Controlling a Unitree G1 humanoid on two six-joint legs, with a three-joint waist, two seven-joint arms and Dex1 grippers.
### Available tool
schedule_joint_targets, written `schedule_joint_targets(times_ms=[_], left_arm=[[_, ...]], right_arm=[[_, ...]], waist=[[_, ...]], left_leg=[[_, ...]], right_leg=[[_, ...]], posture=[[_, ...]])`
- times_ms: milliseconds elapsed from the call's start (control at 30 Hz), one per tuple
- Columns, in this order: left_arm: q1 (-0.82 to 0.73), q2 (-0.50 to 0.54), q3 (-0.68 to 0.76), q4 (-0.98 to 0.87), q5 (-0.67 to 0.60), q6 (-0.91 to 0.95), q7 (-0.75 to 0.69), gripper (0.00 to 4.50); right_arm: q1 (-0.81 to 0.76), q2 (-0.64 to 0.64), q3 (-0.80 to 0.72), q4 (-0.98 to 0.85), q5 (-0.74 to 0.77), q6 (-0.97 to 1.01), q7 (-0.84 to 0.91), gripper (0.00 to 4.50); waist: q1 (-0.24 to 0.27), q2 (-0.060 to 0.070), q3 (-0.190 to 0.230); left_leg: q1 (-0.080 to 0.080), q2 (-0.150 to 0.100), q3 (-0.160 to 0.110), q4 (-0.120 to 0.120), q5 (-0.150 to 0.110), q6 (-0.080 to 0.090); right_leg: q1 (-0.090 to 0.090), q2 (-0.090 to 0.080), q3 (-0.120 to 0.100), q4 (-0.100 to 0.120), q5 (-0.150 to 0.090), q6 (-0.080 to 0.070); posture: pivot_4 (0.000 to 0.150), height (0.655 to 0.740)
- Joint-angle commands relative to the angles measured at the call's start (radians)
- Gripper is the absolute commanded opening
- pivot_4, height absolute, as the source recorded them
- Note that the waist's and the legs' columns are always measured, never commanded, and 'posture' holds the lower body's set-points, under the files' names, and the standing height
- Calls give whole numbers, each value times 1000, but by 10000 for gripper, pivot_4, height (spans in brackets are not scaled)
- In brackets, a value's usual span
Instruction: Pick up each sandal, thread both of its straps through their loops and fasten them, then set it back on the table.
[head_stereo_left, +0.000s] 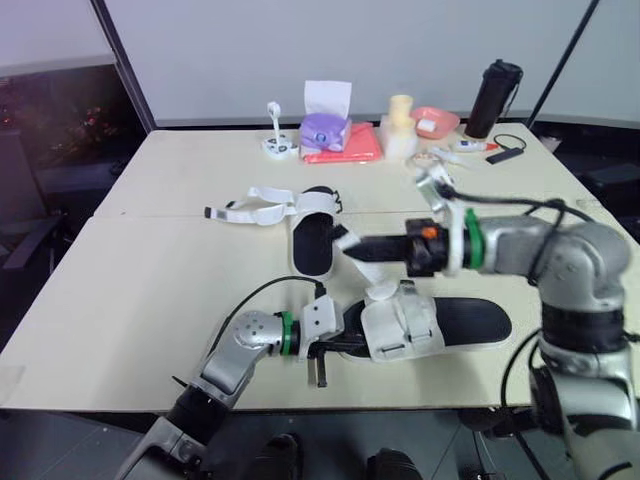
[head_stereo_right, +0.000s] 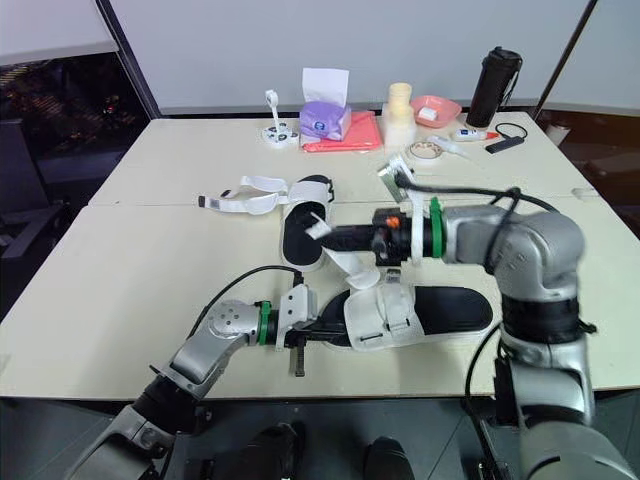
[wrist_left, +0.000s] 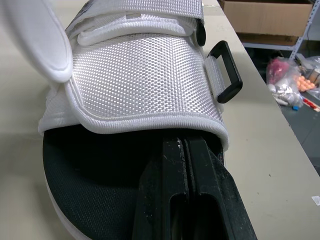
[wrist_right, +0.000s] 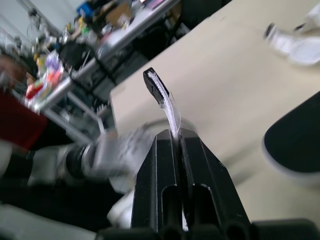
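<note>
**White strap caught in the right hand's pinch**

Right hand (head_stereo_left: 350, 248) is pressed together on a white strap (wrist_right: 169, 107) of the near sandal (head_stereo_left: 450, 322), holding it above the tabletop (head_stereo_left: 150, 280) — the right wrist view shows its black tip poking past the fingers. Left hand (wrist_left: 182, 145), fingers closed together, lies on that sandal's black insole at the woven upper's edge — a black loop (wrist_left: 227, 75) beside it. Far sandal (head_stereo_left: 312, 242) lies just behind, straps splayed.

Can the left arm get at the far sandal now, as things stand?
Probably not yet: the left end effector is only resting on the near sandal and must lift off first. The far sandal lies further back on the table.
</note>
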Motion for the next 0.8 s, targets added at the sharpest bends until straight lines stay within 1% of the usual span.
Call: schedule_joint_targets(times_ms=[33, 67, 167, 233, 300, 400, 500, 533, 600, 733, 767, 800], left_arm=[[20, 7, -15, 42, 28, 39, 12, 0], [20, 7, -13, 42, 26, 41, 11, 0], [18, 8, -10, 44, 21, 48, 5, 0], [15, 10, -11, 45, 20, 52, -1, 0], [9, 14, -12, 51, 21, 53, -11, 0], [2, 17, -11, 63, 22, 48, -22, 0], [-3, 15, -12, 73, 24, 44, -25, 0], [-4, 15, -13, 75, 24, 43, -26, 0], [-5, 14, -13, 79, 25, 41, -27, 0], [-8, 9, -15, 86, 27, 37, -25, 0], [-7, 7, -15, 87, 27, 36, -23, 0], [-7, 5, -16, 87, 28, 36, -22, 0]], right_arm=[[116, -51, -73, -197, 100, -27, 7, 364], [148, -62, -80, -224, 111, -42, 6, 364], [337, -159, -57, -328, 46, -168, 79, 364], [460, -231, -4, -373, -41, -286, 129, 364], [550, -282, 56, -387, -126, -397, 157, 364], [622, -335, 133, -374, -239, -527, 182, 364], [670, -376, 167, -350, -308, -612, 201, 8037], [682, -388, 166, -349, -320, -632, 208, 11816], [710, -414, 156, -352, -346, -671, 218, 22605], [802, -477, 111, -360, -389, -744, 254, 42547], [842, -497, 83, -364, -399, -762, 268, 44605], [876, -513, 56, -367, -404, -775, 280, 44605]], waist=[[0, 0, 0], [-1, 0, 0], [1, 0, 0], [1, 0, 0], [-2, 0, 0], [-4, 0, 0], [-3, 0, 0], [-3, -1, 0], [-2, 0, 0], [-2, -1, 0], [-2, -1, 0], [-1, -1, 0]], left_leg=[[0, 0, 1, 0, 0, 0], [0, 0, 1, 0, 0, 0], [0, 0, 2, 1, 0, 0], [0, 0, 1, 1, 0, 0], [0, 0, 2, 1, 0, 1], [1, 0, 3, 1, 0, 0], [1, 1, 3, 1, -1, 0], [1, 1, 3, 1, -1, 0], [1, 1, 3, 1, -1, 0], [1, 1, 3, 1, -1, 0], [1, 1, 3, 1, -1, 0], [1, 2, 3, 1, -1, 0]], right_leg=[[0, 0, 0, 0, 0, 0], [0, 0, 0, 0, 0, 0], [5, 0, 0, 0, 0, 0], [6, 0, -1, -1, 0, 1], [6, 0, -1, -2, 0, 1], [6, 0, -1, -2, 0, 1], [7, 0, -1, -2, 0, 1], [7, 0, -1, -2, -1, 1], [7, 0, -1, -2, -1, 1], [7, 0, -1, -2, -1, 0], [7, 0, -1, -2, -1, 0], [7, 0, -1, -2, -1, 0]], posture=[[1500, 7400], [1500, 7400], [1500, 7400], [1500, 7400], [1500, 7400], [1500, 7400], [1500, 7400], [1500, 7400], [1500, 7400], [1500, 7400], [1500, 7400], [1500, 7400]])
